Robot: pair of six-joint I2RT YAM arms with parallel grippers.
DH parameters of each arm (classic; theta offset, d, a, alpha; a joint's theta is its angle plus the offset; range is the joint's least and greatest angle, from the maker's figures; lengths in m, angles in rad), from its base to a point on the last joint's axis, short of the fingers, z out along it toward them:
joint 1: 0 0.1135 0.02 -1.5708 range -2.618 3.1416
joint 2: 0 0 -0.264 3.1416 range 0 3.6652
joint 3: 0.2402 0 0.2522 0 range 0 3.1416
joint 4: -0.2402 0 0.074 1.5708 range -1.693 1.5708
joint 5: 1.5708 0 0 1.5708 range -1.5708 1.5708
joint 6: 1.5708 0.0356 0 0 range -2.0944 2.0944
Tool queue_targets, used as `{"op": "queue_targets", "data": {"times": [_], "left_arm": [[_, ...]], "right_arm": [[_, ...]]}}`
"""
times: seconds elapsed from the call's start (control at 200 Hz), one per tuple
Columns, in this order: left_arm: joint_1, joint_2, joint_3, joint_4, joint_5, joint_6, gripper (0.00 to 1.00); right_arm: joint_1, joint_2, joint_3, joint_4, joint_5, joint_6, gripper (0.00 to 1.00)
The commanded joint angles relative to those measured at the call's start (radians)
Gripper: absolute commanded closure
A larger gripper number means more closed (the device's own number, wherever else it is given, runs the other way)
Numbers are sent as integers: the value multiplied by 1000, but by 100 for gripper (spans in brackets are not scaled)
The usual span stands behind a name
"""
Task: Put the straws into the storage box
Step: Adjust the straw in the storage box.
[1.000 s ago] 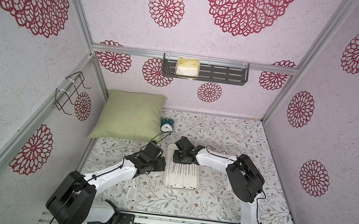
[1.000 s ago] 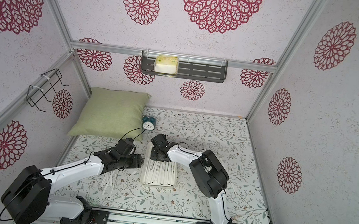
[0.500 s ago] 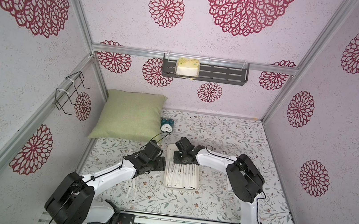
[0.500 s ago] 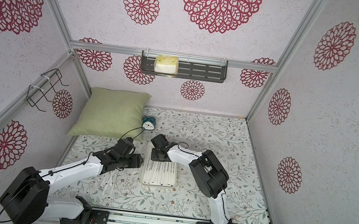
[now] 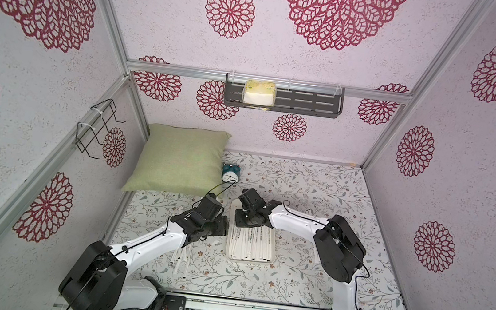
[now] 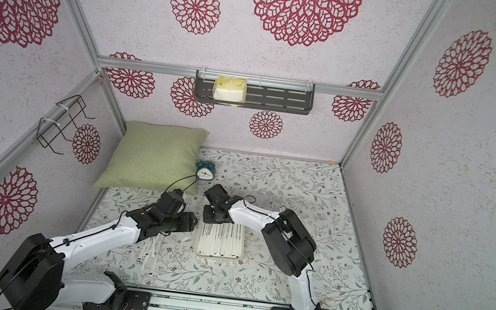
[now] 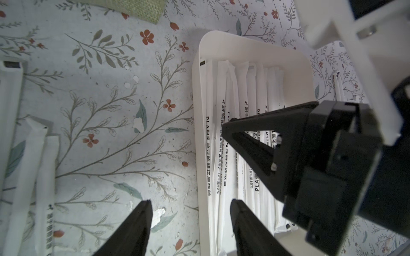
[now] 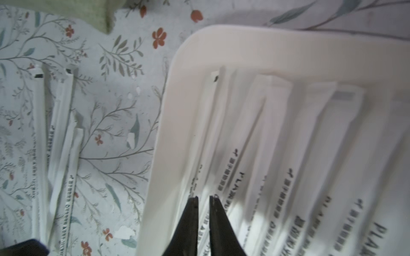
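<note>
White, loose straws [image 7: 27,166]: a few lie on the cloth outside the left gripper's outer finger, not yet boxed.
Left gripper [image 7: 190,200]: jaws wide apart and empty, astride the storage box's long rim, with one finger over cloth and the other over boxed straws.
Storage box [image 7: 196,133]: directly under both grippers; its floor is lined with straws [image 7: 209,155] lying side by side lengthwise.
Right gripper [image 8: 203,197]: jaws nearly closed, only a slit between the tips, low over the straws by the wall nearest the left gripper. Whether a wrapper is nipped I cannot tell.
Stray straw [image 7: 338,86]: on the cloth past the right gripper, beyond the box's far rim.
Change: slight over the last second; the left arm sits about where it was, the right has shifted a little, and neither opening has shifted.
Meaning: the right gripper is on the move over the boxed straws. Most straws are in, and the loose ones remain to be fetched.
Surface: floral tablecloth [image 5: 307,266], flat, with small scuffs.
Room: green pillow [image 5: 178,160], teal alarm clock [image 5: 231,173], dark wall shelf [image 5: 307,103] holding a pale packet [image 5: 259,94], pale walls with red rosettes.
</note>
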Motion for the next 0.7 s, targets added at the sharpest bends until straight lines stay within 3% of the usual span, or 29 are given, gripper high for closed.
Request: {"op": "queue_targets", "data": {"times": [0.0, 0.255, 0.425, 0.54, 0.695], "left_arm": [[9, -23, -7, -8, -12, -1, 37], [12, -23, -2, -7, -9, 3, 37], [12, -23, 8, -16, -9, 3, 37], [13, -43, 17, -42, -27, 11, 37], [-3, -57, 92, -150, -87, 48, 36]], "right_arm": [[5, 8, -24, 64, -105, 56, 82], [-12, -6, -14, -52, 3, -34, 83], [-26, -49, 10, -72, -66, -67, 83], [-52, -126, -37, -86, -87, -58, 82], [-158, -319, -215, -131, -20, -45, 72]]}}
